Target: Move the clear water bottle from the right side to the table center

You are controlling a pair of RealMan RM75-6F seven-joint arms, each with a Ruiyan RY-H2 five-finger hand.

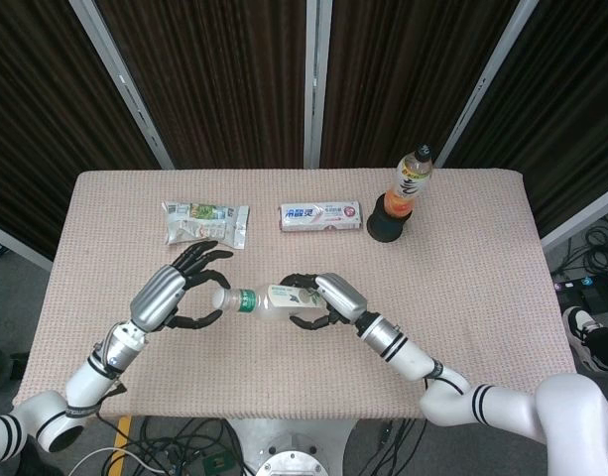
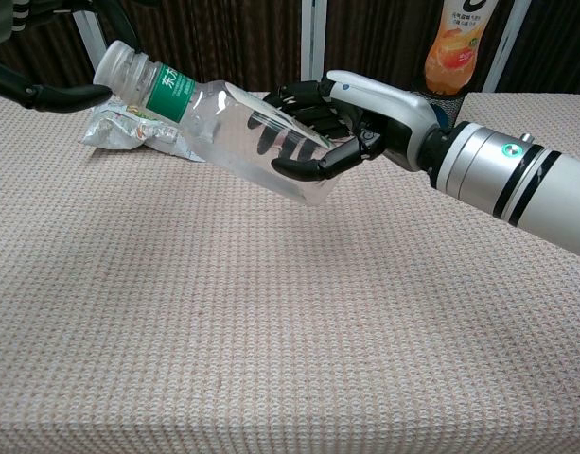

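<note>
The clear water bottle [image 1: 267, 298] [image 2: 214, 128] with a green label band and white cap hangs tilted above the middle of the table [image 1: 482, 248], cap pointing left. My right hand [image 1: 323, 301] [image 2: 339, 118] grips its lower body, fingers wrapped around it. My left hand [image 1: 175, 288] is just left of the cap, fingers spread and curved around the cap end without holding it; in the chest view only its dark fingertips [image 2: 43, 95] show at the top left edge.
A crumpled snack packet [image 1: 205, 222] [image 2: 138, 132] lies at the back left. A toothpaste box [image 1: 320, 216] sits at the back centre. An orange drink bottle [image 1: 411, 183] [image 2: 463, 38] stands on a black base [image 1: 388, 226] at the back right.
</note>
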